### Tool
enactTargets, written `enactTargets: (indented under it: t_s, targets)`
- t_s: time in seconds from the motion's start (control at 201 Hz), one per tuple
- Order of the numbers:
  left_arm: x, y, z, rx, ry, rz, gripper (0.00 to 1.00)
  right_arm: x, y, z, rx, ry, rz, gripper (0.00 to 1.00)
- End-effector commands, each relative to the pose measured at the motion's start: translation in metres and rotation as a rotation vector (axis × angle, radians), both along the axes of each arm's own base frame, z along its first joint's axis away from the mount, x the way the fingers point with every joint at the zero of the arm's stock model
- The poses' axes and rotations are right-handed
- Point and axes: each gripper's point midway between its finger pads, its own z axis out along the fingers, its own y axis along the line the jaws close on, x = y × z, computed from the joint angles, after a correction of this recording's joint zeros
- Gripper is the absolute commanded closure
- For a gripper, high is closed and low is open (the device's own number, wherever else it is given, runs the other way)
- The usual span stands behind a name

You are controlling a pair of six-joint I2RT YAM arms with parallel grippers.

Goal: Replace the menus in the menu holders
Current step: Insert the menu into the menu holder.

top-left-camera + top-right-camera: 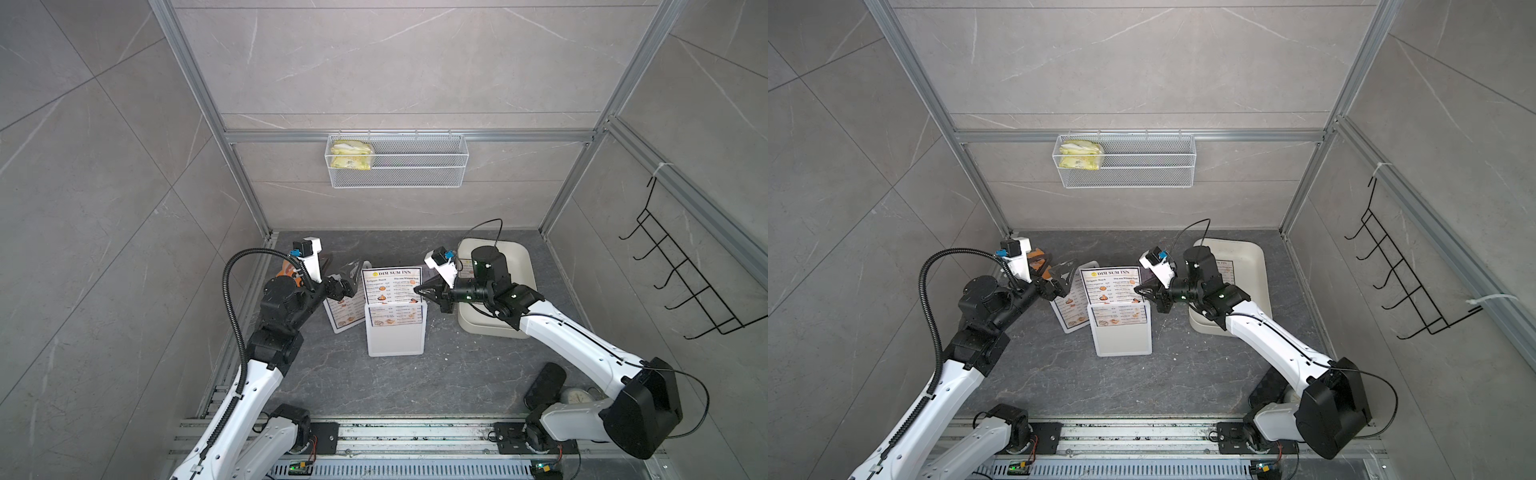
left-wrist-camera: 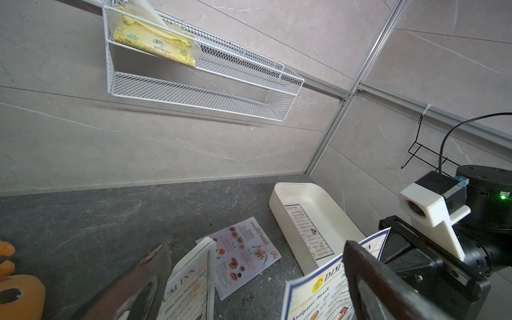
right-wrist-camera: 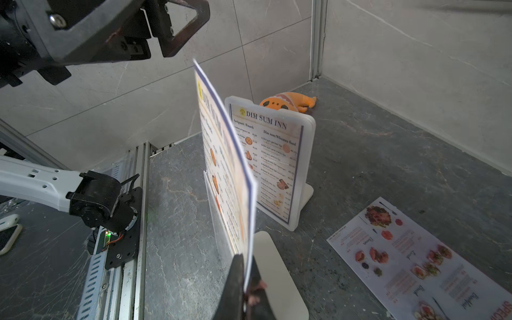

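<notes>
The right claw (image 3: 245, 279) is pressed together on the side edge of a DIM SUM INN menu (image 1: 392, 286), pinching it just above the rim of the centre menu holder (image 1: 395, 336). The sheet stands about halfway out, its lower part behind the clear front; the holder stands upright on the desk (image 1: 436, 374).

The left claw (image 1: 340, 269) is spread wide and grips nothing; it hovers near the sheet's top corner, above the second menu holder (image 3: 277, 155), which stands just beside and is fully loaded.

Another DIM SUM INN sheet (image 2: 309, 232) lies in the cream tray (image 2: 279, 194); the red SPECIAL MENU (image 2: 243, 255) lies flat on the desk near the tray. So this looks like an insertion: sheet down into the holder.

To do it well:
- Push straight down along the slot, not sideways, or the light holder may tip or skate.
- Go slowly; a one-edge pinch lets the paper bow, as the right wrist view shows.
- Let the free claw steady the holder's rim or base.
- Seat the sheet entirely before swinging away.
</notes>
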Motion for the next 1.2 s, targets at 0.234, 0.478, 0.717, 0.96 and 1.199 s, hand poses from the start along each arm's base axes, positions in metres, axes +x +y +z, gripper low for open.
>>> enactTargets:
  t_s: [0.234, 0.478, 0.717, 0.96, 1.199]
  targets:
    - [-0.003, 0.005, 0.006, -0.013, -0.013, 0.018, 0.0, 0.005, -0.011, 0.012, 0.03, -0.035, -0.097, 0.61]
    - [-0.003, 0.002, -0.006, -0.018, 0.049, 0.003, 0.03, 0.016, -0.021, 0.04, 0.045, -0.088, -0.19, 0.6]
    - [-0.006, -0.012, -0.024, -0.079, 0.147, -0.085, 0.12, 0.037, -0.01, 0.054, 0.08, 0.034, -0.237, 0.56]
    - [-0.006, -0.031, -0.032, -0.173, 0.191, -0.198, 0.2, 0.047, 0.0, 0.05, 0.129, 0.127, -0.248, 0.53]
    - [0.001, -0.05, -0.03, -0.236, 0.24, -0.303, 0.34, 0.043, -0.005, 0.051, 0.146, 0.125, -0.262, 0.55]
